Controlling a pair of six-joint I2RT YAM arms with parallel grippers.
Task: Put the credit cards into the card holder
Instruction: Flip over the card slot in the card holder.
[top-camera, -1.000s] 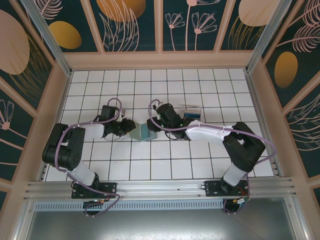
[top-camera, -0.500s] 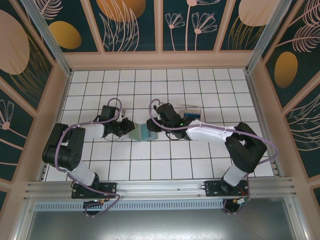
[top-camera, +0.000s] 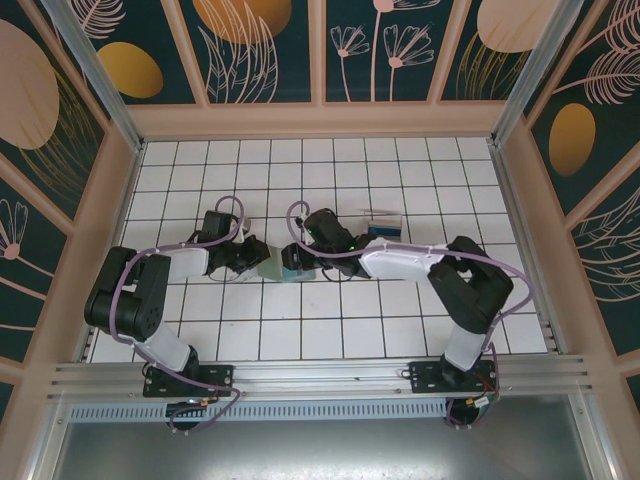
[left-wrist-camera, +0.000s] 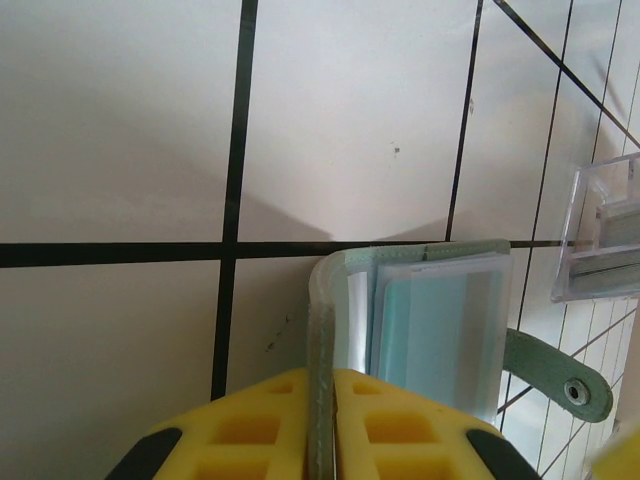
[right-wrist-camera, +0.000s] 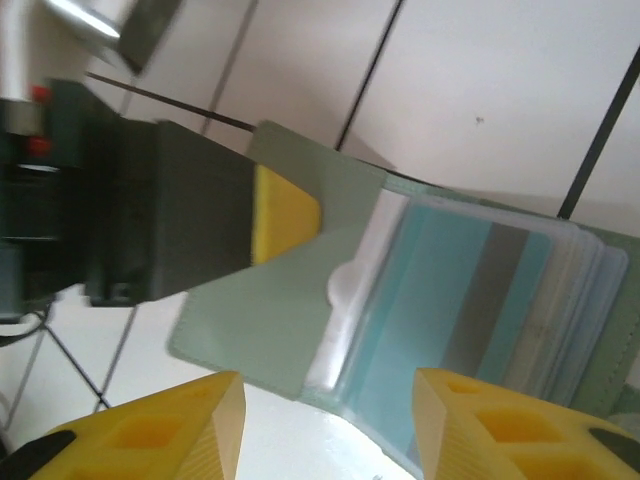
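The sage-green card holder (top-camera: 270, 268) lies open on the tiles between the two arms. My left gripper (top-camera: 254, 262) is shut on its left flap (left-wrist-camera: 322, 330). Clear sleeves inside hold a teal credit card (left-wrist-camera: 440, 322); the snap strap (left-wrist-camera: 562, 376) sticks out to the right. My right gripper (top-camera: 293, 259) hovers over the holder's right half, open. In the right wrist view its fingers (right-wrist-camera: 190, 425) straddle the flap (right-wrist-camera: 265, 315) and the sleeved teal card (right-wrist-camera: 430, 300), touching nothing. The left gripper's yellow finger (right-wrist-camera: 285, 215) presses the flap's far edge.
A clear plastic tray (top-camera: 384, 226) stands just right of the right wrist, with more cards upright in it (left-wrist-camera: 612, 235). Dark floral side walls (top-camera: 112, 215) and an aluminium rail (top-camera: 320, 375) at the near edge bound the white tiled floor.
My right gripper has slid left and now covers the teal card side of the open holder. The left gripper and the holder have stayed in place.
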